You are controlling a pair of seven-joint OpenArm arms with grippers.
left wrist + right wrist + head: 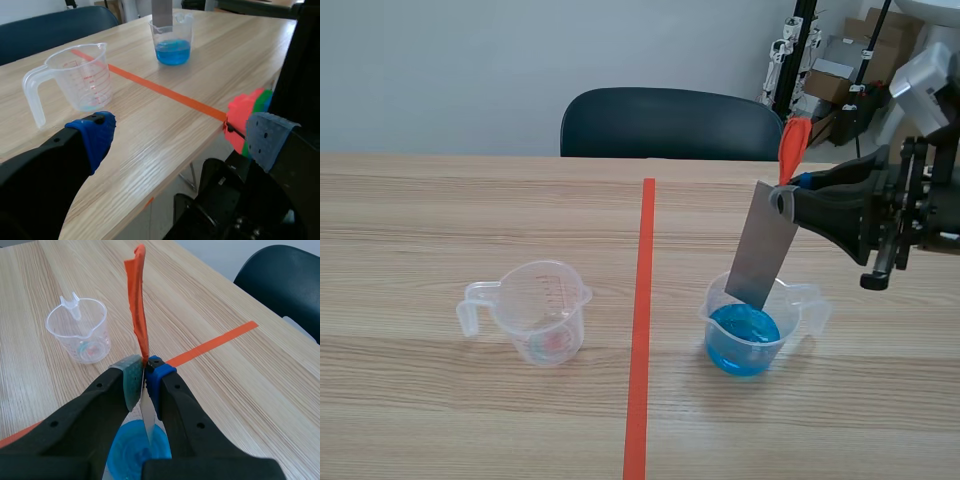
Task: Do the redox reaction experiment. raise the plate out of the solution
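The grey metal plate (pixel 762 255) hangs tilted below the right tool (pixel 145 371), pinched at its top end. Its lower edge sits inside the measuring cup (pixel 716 302), seemingly clear of the blue solution (pixel 743 332), so drips fall back. The left tool (pixel 180 137) is spread, well apart.

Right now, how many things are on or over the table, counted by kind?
Cups: 2, the cup with blue liquid and the other clear cup.
Plates: 1, the metal plate, clamped in the right gripper.
Total: 3
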